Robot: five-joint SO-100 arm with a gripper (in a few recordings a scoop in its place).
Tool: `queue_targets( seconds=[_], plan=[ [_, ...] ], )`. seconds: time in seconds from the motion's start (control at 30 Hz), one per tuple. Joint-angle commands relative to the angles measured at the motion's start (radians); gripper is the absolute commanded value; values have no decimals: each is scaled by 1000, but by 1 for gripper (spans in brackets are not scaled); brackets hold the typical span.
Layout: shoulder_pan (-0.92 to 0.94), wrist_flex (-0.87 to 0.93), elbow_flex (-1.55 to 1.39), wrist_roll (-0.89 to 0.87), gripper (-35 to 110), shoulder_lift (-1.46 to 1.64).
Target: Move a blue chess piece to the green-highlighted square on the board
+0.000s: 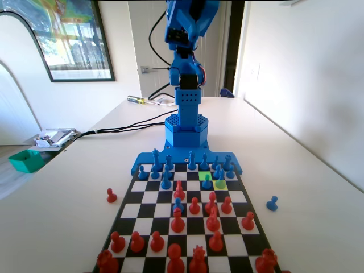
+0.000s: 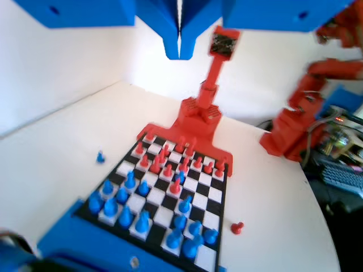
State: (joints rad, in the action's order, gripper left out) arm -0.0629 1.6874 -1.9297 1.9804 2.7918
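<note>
Judging the descent ahead, we saw our hand [image 2: 179,48] pinched together, empty, high over the board [image 2: 212,195]; spreading before straddling the blue chess piece [image 1: 207,181] seemed wise.

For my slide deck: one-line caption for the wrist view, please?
Shut pincer raised high above the board, blue and red pieces set below.

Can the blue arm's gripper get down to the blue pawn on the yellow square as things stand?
Probably yes. The gripper hangs high above the board, jaws closed and empty. The blue pawn on the yellow square is near the arm's base, but blue pieces crowd it closely, so the jaws may brush them.
</note>
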Motion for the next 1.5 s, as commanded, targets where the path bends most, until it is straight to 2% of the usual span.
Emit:
queue_targets(
  seconds=[0.0,0.13,0.27,0.5,0.77,1.03,1.47],
  plan=[
    [-32,-51,38,143,1,-95],
    [-37,-44,66,265,1,-230],
    [-34,43,137,382,1,-390],
    [-58,92,173,445,1,-641],
    [-124,-166,38,443,3,-870],
    [-201,-265,3,385,5,-1017],
    [-279,-476,-130,327,11,-1057]
  ],
)
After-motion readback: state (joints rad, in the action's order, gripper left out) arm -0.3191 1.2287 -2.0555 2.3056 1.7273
